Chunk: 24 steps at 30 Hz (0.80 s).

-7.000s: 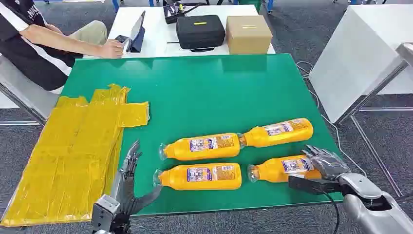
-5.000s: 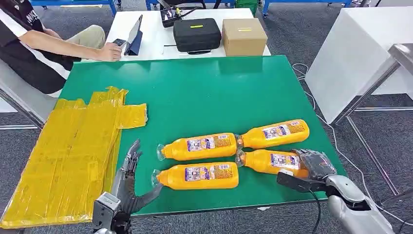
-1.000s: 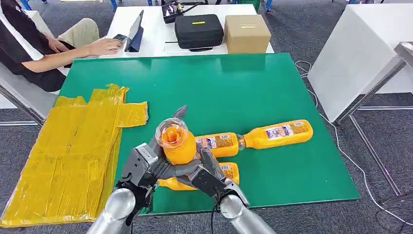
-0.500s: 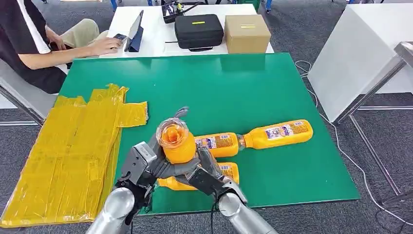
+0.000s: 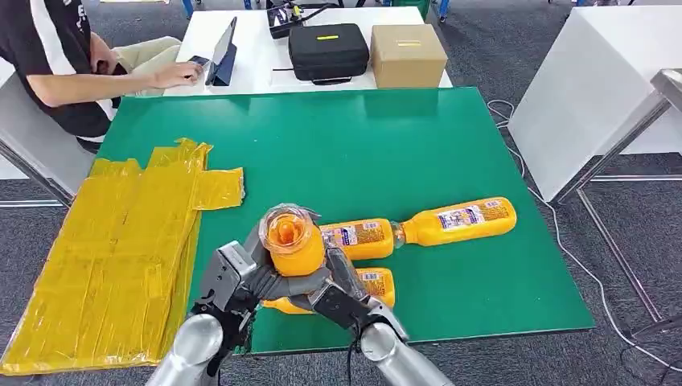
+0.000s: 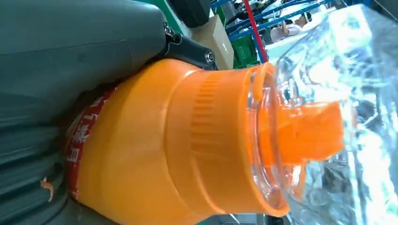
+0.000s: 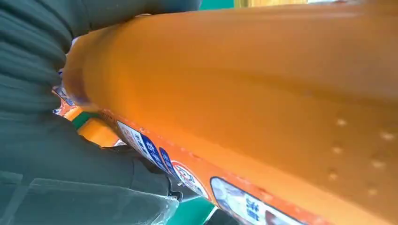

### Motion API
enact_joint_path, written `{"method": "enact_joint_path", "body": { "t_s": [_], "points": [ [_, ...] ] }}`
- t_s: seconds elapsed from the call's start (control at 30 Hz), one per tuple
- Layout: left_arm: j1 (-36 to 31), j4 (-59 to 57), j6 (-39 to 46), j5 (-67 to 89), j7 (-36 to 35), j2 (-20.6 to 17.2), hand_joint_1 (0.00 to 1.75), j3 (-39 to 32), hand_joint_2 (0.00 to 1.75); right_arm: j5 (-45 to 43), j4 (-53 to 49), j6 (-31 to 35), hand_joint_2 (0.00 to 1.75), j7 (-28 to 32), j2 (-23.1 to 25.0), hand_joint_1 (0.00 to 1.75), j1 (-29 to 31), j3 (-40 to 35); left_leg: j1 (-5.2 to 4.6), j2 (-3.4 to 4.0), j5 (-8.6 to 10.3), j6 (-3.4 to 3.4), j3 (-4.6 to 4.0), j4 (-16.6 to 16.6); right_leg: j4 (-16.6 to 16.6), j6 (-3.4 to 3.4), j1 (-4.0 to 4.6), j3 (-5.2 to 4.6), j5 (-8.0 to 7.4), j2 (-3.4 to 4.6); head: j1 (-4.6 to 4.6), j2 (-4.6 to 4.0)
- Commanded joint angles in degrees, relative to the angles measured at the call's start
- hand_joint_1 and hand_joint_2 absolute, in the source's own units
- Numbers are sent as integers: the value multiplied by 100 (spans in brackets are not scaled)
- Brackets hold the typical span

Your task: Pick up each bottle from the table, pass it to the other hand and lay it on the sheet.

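The desk (image 5: 450, 145) is green, with the yellow sheet (image 5: 121, 249) on its left side. Three bottles (image 5: 458, 219) lie on the desk to the right of the sheet. Both hands meet at the front edge, so this looks like the passing step. A fourth bottle, the held bottle (image 5: 293, 241), stands upright between them with its clear cap on top. The left hand (image 5: 237, 277) wraps its fingers around it. The right hand (image 5: 342, 293) grips it too. Next, I think the right hand must let go, then the left hand lays it on the sheet.
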<state>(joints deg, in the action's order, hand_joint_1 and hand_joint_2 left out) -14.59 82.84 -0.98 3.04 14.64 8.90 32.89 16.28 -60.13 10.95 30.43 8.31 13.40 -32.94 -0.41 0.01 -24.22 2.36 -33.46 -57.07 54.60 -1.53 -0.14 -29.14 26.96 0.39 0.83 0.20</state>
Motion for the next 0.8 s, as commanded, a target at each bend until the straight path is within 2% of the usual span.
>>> {"method": "enact_joint_path", "body": {
  "t_s": [0.03,0.57,0.7,0.73,0.77,0.8],
  "points": [
    [-135,-216,-81,-62,11,-25,175,231,175,38,299,-9,175,27,-121,175,78,-386,1,-7,-3,-11,13,5,-8,1,1,17,4,-9,0,-2],
    [-108,-226,-32,-84,59,-47,175,188,175,12,258,-1,175,60,-106,175,58,-387,2,-8,-5,-16,19,6,-11,2,1,24,6,-11,0,0],
    [314,179,141,-4,323,-243,175,-50,175,92,-210,213,175,217,-299,175,-252,-336,2,-4,-5,-14,21,10,-13,2,1,24,5,-6,0,-2],
    [407,269,181,34,376,-275,175,-174,175,114,-372,289,175,268,-366,145,-328,-301,0,-1,-6,-13,22,11,-13,2,0,24,5,-3,0,-2],
    [473,376,241,62,402,-276,175,-355,175,137,-586,378,175,288,-432,3,-394,-242,2,-1,-8,-17,28,14,-17,3,1,31,7,-4,0,-2],
    [501,451,246,65,401,-272,175,-474,175,134,-789,405,175,273,-486,0,-437,-196,0,0,-5,-11,16,8,-9,1,-1,17,5,-2,0,-2]
  ]
}}
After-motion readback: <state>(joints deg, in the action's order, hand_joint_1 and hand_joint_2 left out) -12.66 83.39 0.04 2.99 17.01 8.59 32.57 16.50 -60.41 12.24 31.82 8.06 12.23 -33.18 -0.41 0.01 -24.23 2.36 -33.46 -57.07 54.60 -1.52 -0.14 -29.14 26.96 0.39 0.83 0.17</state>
